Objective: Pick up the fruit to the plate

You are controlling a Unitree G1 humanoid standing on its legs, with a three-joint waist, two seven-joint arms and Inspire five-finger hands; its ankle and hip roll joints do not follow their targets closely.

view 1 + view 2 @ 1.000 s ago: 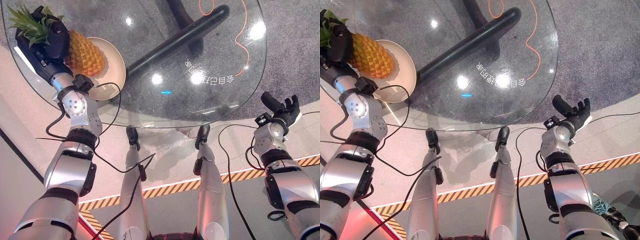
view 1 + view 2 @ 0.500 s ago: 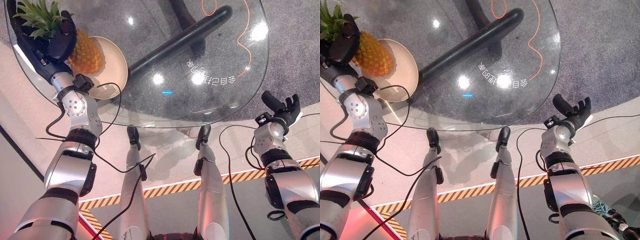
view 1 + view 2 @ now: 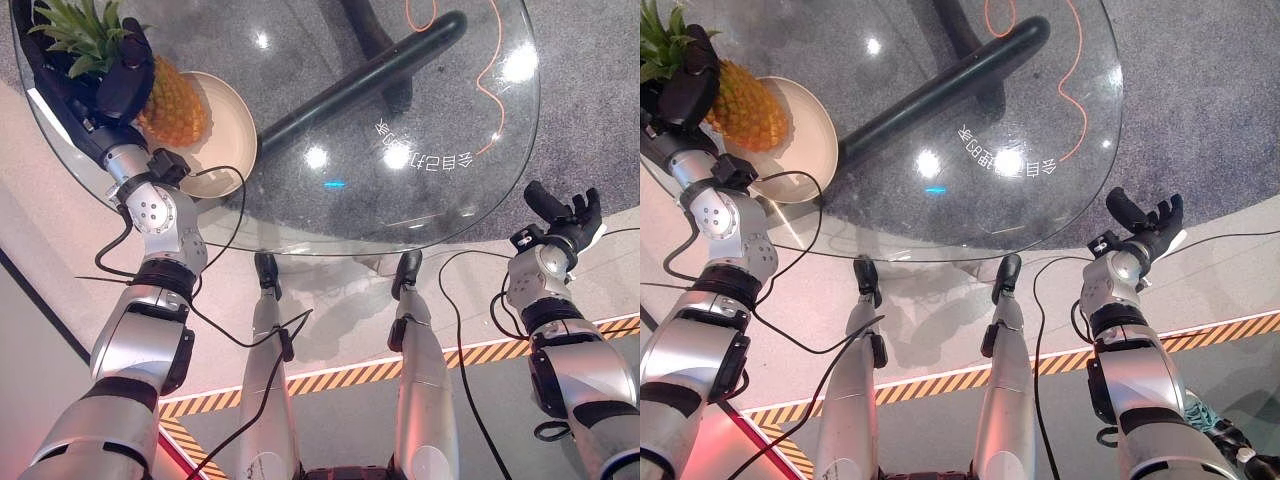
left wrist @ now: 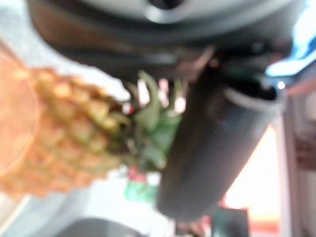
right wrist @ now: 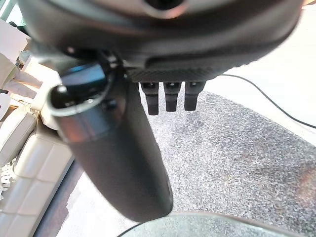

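A pineapple (image 3: 172,102) with a green leafy crown (image 3: 75,30) lies with its orange body on the cream plate (image 3: 232,140) at the far left of the round glass table (image 3: 440,110). My left hand (image 3: 112,78) is open at the fruit just below the crown, thumb over its top. In the left wrist view the pineapple (image 4: 64,133) and its leaves sit beside the dark thumb (image 4: 212,143). My right hand (image 3: 1148,228) hangs off the table's right edge, fingers straight and holding nothing.
A thick black tube (image 3: 360,80) of the table's base runs diagonally under the glass. An orange cord (image 3: 480,70) curls at the far right under the glass. Grey carpet lies beneath, and a yellow-black striped tape (image 3: 340,375) crosses the floor near me.
My left hand has opened at the pineapple's crown end, and the fruit still lies at the plate's left rim. The right hand has stayed put.
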